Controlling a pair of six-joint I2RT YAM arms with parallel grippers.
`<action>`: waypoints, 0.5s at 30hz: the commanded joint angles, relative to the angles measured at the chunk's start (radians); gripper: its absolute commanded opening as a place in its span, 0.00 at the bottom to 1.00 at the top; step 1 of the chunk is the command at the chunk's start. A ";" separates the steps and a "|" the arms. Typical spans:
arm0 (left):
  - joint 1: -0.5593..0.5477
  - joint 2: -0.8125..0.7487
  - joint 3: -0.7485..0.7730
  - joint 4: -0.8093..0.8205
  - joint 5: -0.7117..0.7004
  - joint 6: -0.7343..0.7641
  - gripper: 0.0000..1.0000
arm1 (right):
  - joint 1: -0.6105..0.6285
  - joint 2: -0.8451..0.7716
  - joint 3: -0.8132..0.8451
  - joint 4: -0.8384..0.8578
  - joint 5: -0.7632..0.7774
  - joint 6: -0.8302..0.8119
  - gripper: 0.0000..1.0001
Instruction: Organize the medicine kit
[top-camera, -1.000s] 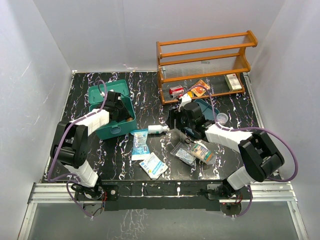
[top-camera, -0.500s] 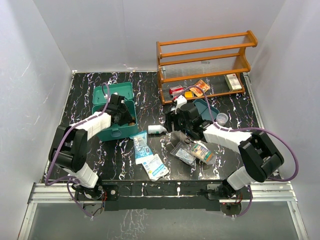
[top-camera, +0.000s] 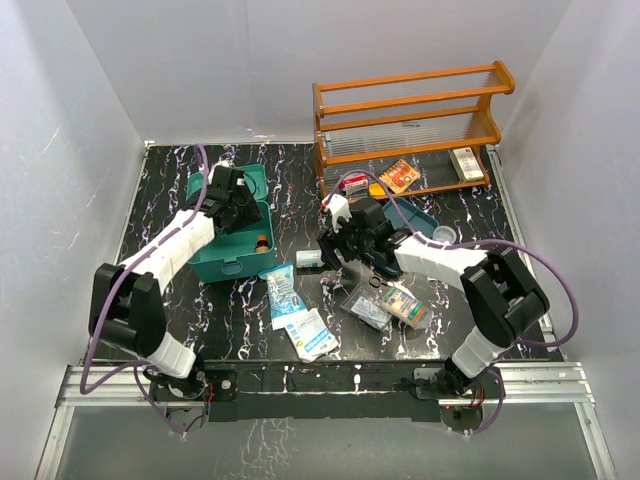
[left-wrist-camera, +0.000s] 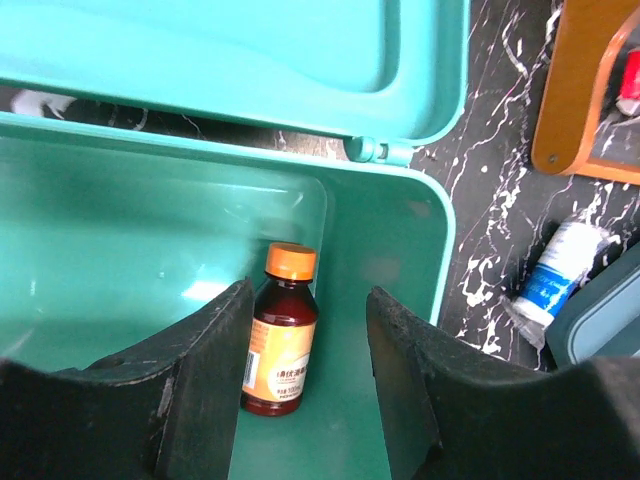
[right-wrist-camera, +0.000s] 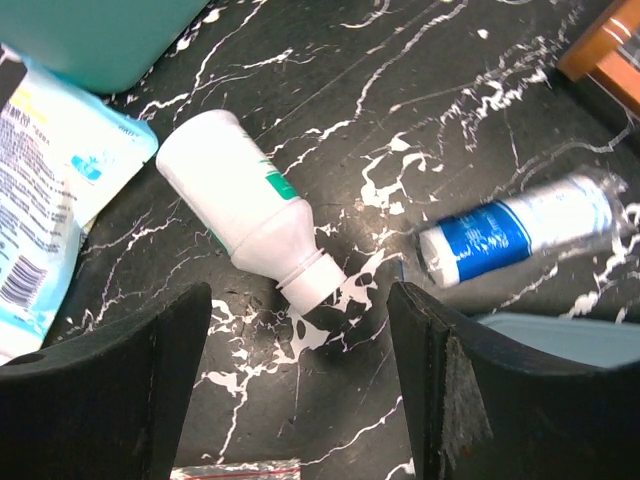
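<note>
The medicine kit (top-camera: 228, 258), a teal-green box, stands open at the left with its lid (left-wrist-camera: 250, 50) swung back. A brown bottle with an orange cap (left-wrist-camera: 282, 345) rests on the box floor (left-wrist-camera: 100, 250), also seen from above (top-camera: 262, 241). My left gripper (left-wrist-camera: 308, 294) hangs open over it; the bottle lies beside the left finger, clear of the right one. My right gripper (right-wrist-camera: 300, 300) is open just above the table, straddling the neck end of a white bottle (right-wrist-camera: 245, 210) lying on its side (top-camera: 309, 258).
A blue-and-white wrapped roll (right-wrist-camera: 515, 232) lies right of the white bottle. Flat packets (top-camera: 282, 288) (top-camera: 308, 332) and bagged items (top-camera: 390, 305) lie in front. A darker blue tray (top-camera: 418, 218), a small cup (top-camera: 444, 236) and an orange wooden rack (top-camera: 410, 120) stand behind.
My left gripper has opened and drawn back toward the lid, leaving the brown bottle in the box. My right gripper has moved left over the white bottle and widened.
</note>
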 joint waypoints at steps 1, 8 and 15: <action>-0.002 -0.107 0.056 -0.112 -0.086 0.042 0.48 | 0.006 0.030 0.077 -0.021 -0.117 -0.231 0.70; -0.002 -0.202 0.075 -0.091 -0.079 0.145 0.56 | 0.006 0.128 0.172 -0.134 -0.239 -0.396 0.71; -0.002 -0.250 0.090 0.011 0.041 0.271 0.62 | 0.005 0.216 0.220 -0.235 -0.278 -0.488 0.65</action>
